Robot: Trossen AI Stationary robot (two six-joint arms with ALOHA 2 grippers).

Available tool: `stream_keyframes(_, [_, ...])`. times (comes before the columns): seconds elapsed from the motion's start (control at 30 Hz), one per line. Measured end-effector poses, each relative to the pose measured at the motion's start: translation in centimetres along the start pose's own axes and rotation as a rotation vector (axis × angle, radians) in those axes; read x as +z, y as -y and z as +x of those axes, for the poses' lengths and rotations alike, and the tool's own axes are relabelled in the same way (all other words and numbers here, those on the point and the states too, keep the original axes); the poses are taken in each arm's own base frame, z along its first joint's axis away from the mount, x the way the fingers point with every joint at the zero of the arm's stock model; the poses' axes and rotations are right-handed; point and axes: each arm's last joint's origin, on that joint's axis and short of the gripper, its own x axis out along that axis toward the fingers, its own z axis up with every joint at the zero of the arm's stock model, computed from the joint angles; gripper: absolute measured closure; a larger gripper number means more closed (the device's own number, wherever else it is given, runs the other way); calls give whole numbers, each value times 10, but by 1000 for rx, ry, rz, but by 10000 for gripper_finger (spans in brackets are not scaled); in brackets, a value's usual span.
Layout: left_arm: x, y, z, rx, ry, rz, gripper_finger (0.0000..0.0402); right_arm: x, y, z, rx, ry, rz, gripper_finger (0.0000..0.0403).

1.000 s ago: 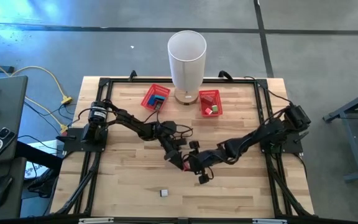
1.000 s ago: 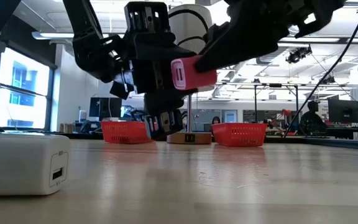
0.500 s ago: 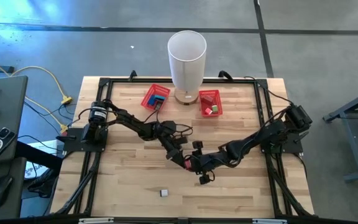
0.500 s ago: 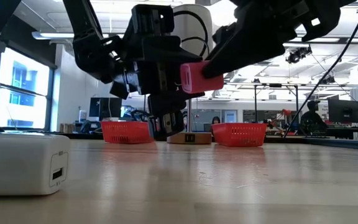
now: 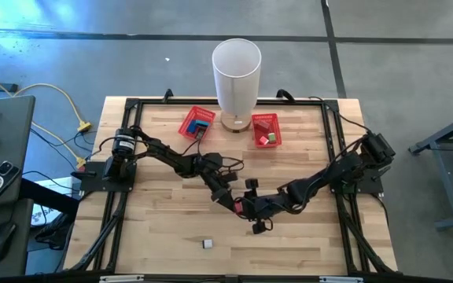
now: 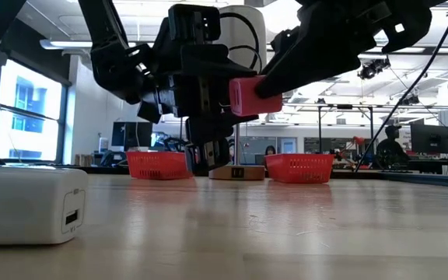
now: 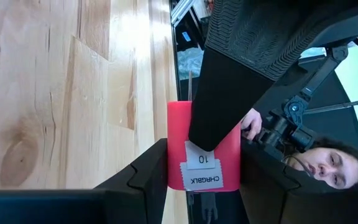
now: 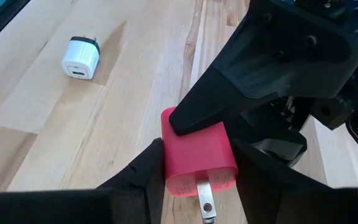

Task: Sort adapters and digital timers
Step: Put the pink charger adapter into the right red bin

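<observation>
Shifted rightward: smooth boxy red adapter [image 6: 245, 96], pinched between both claws.

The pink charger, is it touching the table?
Apart. The low view shows the pink charger held in the air, with open space between it and the table.

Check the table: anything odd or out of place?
Both grippers, left and right, clamp the same red adapter in mid-air. A white adapter lies alone at the table's front, unsorted.
</observation>
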Motion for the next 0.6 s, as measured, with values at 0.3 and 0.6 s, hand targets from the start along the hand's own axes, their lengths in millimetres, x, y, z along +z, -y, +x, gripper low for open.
stream_keyframes(0.3, [3,-1,-3,-1,11,0,247,0,-4,-1,-11,4,-10,259])
stream_keyframes(0.6, [2,-1,-2,-2,5,-11,243,0,-4,-1,-9,2,-14,260])
